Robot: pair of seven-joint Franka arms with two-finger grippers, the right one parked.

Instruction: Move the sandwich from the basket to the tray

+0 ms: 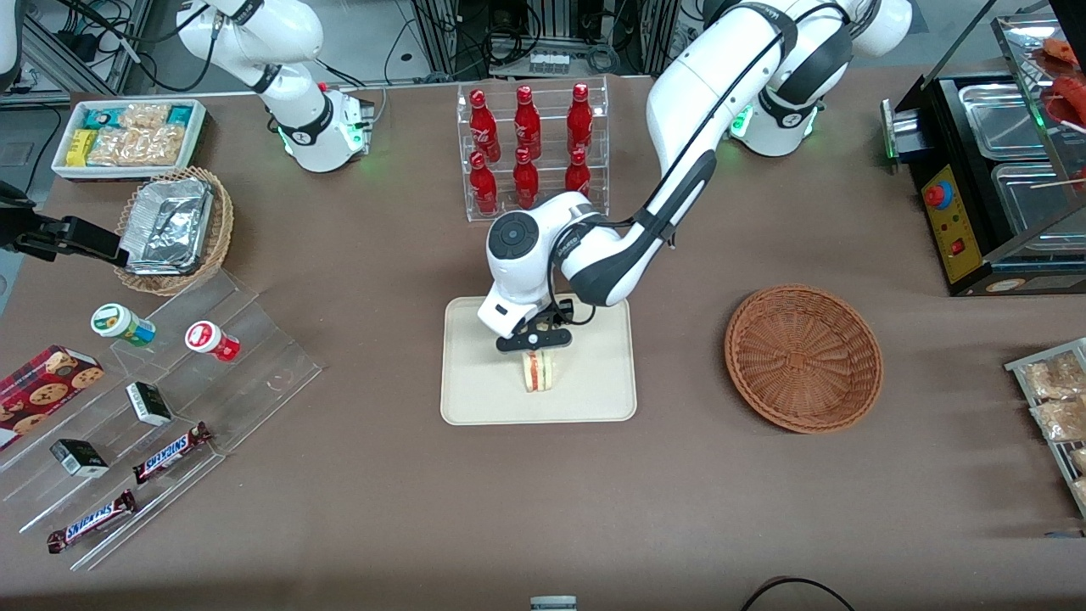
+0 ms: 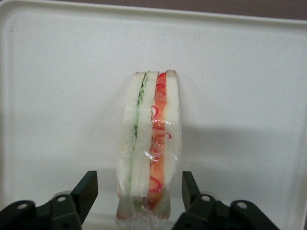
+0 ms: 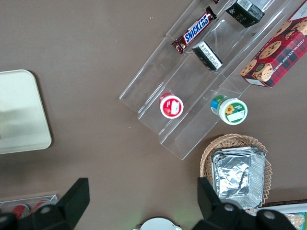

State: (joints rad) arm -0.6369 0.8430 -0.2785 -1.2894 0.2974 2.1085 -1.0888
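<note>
sandwich (image 1: 537, 371) standing on its edge on the tray (image 1: 475, 399), near the tray's middle, cut face with red and green filling turned toward the front camera. wrapped in thin clear film, creased and shiny in the left wrist view (image 2: 149, 143). tray lying flat at the centre of the table (image 1: 382, 509), cream, with a low rim (image 2: 48, 19). basket (image 1: 803, 356) bare of food, resting well apart from the tray, toward the working arm's end of the table.

end effector (image 1: 534, 339) poised directly above the sandwich, on the side of it farther from the front camera. fingers (image 2: 86, 191) spread apart, one on each flat bread face, a clear gap showing on both sides, gripping nothing.

handling, as a judgement: light, soft and easily crushed; bread likely to dent under a firm squeeze. film likely slippery, so prone to sliding between smooth pads. narrow standing edge, so likely to topple if nudged sideways. best hold, if needed again: across the two broad bread faces, low and near the thick end, with gentle pressure only. task appears nearly done, with only a straight lift away left, taking care not to brush the wedge.
</note>
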